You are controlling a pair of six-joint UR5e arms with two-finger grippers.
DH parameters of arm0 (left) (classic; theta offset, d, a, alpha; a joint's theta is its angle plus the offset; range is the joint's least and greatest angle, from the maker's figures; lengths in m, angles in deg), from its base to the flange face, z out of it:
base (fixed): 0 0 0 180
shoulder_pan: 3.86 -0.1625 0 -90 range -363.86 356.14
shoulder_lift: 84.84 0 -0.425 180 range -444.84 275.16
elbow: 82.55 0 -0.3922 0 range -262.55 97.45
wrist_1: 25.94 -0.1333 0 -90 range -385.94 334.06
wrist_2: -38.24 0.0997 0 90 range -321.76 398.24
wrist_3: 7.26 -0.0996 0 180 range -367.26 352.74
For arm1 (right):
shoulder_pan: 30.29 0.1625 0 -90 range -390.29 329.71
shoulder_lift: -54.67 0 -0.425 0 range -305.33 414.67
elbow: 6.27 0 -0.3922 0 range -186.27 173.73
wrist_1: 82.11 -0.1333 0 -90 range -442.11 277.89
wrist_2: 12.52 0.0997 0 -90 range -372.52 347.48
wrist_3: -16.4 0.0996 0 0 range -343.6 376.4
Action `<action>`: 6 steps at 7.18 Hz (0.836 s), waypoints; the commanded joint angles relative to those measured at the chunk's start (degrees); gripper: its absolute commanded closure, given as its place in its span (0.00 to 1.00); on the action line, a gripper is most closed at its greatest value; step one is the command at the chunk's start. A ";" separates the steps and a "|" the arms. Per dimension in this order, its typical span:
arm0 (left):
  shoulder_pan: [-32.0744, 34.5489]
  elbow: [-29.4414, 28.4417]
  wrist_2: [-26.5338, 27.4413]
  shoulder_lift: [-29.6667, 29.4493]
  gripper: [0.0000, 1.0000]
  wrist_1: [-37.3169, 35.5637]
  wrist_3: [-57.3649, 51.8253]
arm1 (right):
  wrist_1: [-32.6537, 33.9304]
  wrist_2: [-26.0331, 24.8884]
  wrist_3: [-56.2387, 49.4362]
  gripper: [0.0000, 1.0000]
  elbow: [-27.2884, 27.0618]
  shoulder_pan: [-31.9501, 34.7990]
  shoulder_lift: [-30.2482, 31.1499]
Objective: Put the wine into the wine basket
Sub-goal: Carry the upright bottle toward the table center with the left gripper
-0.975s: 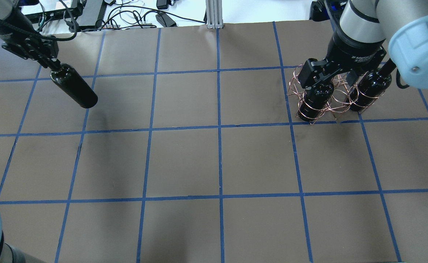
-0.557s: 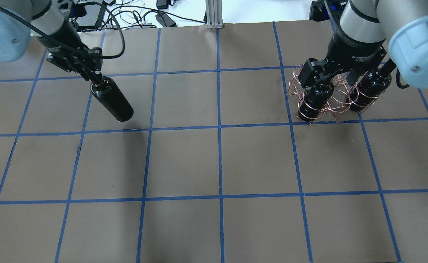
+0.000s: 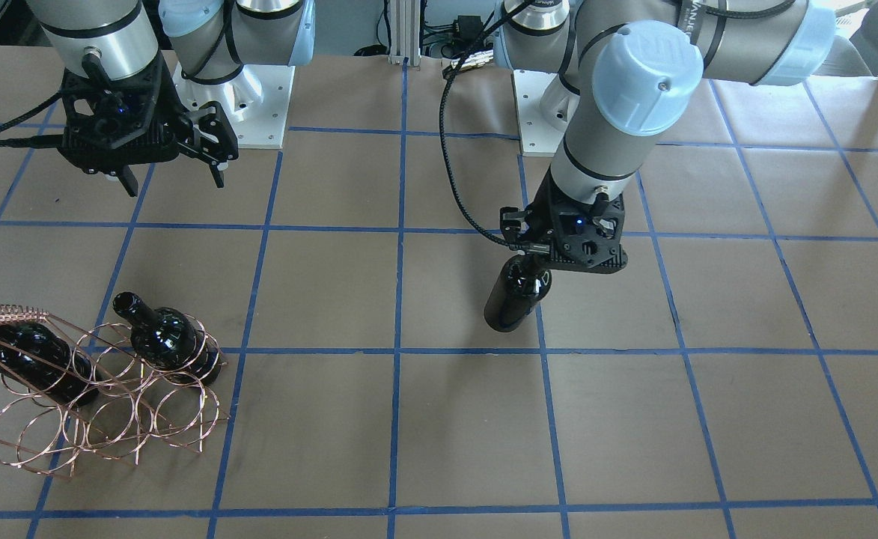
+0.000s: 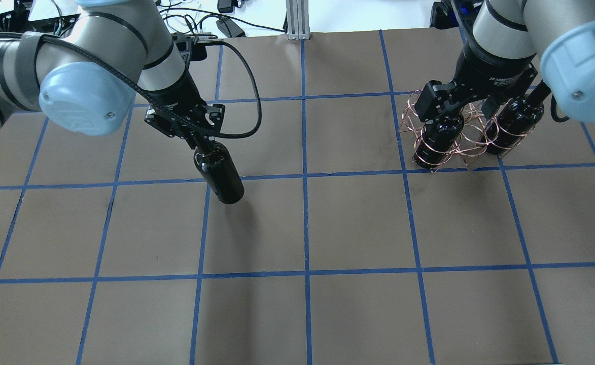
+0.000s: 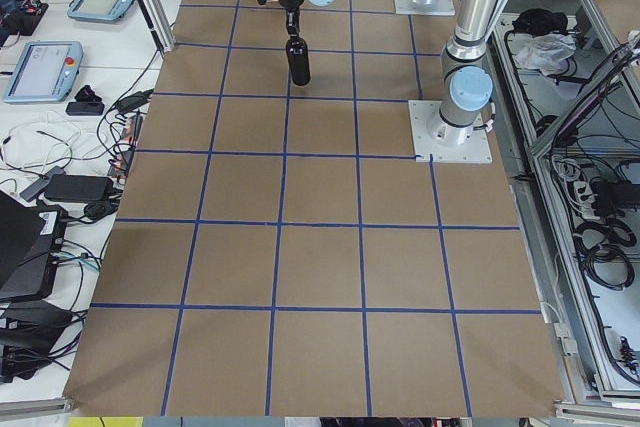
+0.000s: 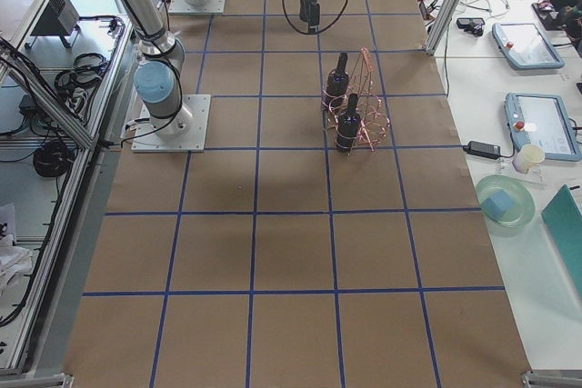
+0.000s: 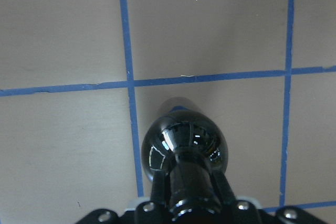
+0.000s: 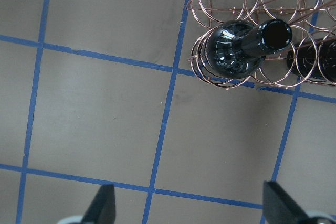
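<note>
My left gripper (image 4: 197,138) is shut on the neck of a near-black wine bottle (image 4: 219,176), which hangs upright above the table's left-centre. The bottle also shows in the front view (image 3: 516,296) and the left wrist view (image 7: 184,145). The copper wire wine basket (image 4: 468,136) stands at the far right and holds two more dark bottles (image 4: 433,144) (image 4: 513,124), necks up and tilted. My right gripper (image 3: 173,180) is open and empty, hovering high beside the basket (image 3: 120,374). In the right wrist view one racked bottle (image 8: 236,48) lies ahead of the open fingers (image 8: 102,205).
The brown table (image 4: 307,228) carries a blue tape grid. A metal post (image 4: 297,20) and cables lie beyond the far edge. Tablets and cables sit on side benches (image 5: 60,67).
My left arm has carried the bottle from the far left corner rightward and nearer, toward the table's middle. The right arm and the basket have not moved.
</note>
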 commanded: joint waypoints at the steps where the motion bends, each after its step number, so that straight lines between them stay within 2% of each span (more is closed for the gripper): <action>1: 3.39 1.16 -0.04 0.75 1.00 0.07 1.64 | 0.00 -0.01 -0.08 0.00 -0.07 0.00 -0.09; 5: 3.75 2.39 0.05 -0.31 1.00 -0.10 1.99 | -0.09 -0.01 -0.09 0.00 -0.07 0.00 -0.18; 6: 3.84 2.39 -0.04 -0.39 0.96 -0.37 2.78 | -0.35 0.08 0.26 0.00 -0.07 0.09 -0.18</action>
